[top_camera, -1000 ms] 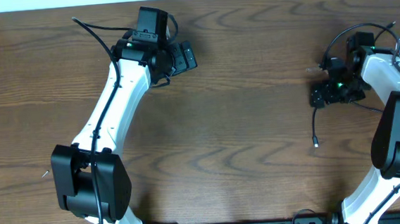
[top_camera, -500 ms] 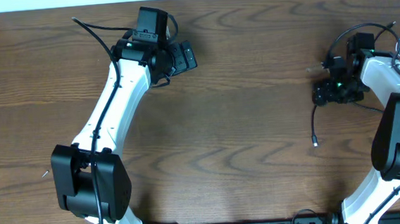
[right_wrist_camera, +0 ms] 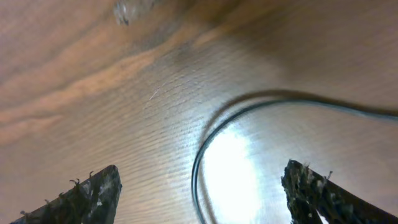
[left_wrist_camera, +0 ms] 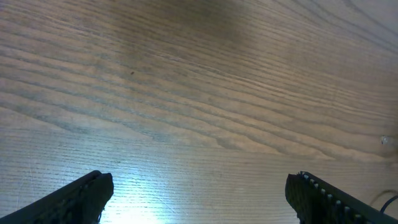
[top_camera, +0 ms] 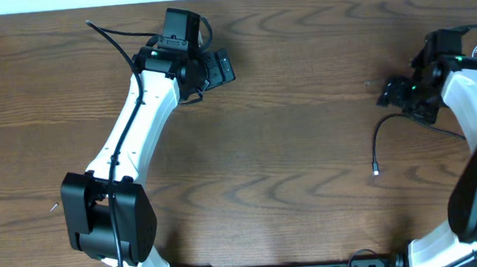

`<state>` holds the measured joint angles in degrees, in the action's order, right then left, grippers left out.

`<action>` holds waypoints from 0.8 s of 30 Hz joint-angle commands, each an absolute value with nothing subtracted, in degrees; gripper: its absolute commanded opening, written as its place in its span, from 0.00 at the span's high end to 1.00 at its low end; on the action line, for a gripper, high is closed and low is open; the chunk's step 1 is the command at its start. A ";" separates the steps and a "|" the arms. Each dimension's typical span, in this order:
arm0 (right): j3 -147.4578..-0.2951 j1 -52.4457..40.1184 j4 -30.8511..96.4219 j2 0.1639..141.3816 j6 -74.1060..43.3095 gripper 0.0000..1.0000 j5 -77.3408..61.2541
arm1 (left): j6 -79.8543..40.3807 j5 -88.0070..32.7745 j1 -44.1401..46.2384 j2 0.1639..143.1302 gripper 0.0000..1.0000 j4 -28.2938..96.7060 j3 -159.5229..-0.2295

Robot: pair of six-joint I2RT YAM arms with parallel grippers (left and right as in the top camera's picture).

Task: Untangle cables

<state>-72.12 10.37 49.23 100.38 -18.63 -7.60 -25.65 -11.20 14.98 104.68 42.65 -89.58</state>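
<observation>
The left end effector [left_wrist_camera: 199, 190] hangs spread wide over the tabletop [left_wrist_camera: 186, 74], while the right end effector [right_wrist_camera: 200, 180], equally spread, hovers above a thin black cable [top_camera: 376, 141] curving on the wood, apparently ungripped.

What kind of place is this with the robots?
Probably a robot lab or workshop bench, though I can't be sure. The left arm and the right arm, both white and black, stand at a wooden table, and a thin black cable lies on it.
</observation>
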 commanded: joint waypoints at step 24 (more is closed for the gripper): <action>-55.24 4.78 30.76 104.38 -32.80 0.53 1.61 | -25.32 -10.41 14.66 104.31 0.05 42.83 -89.73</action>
<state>-58.02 5.04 31.70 103.22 -31.14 1.80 -25.65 -11.20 14.98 104.68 42.63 -89.58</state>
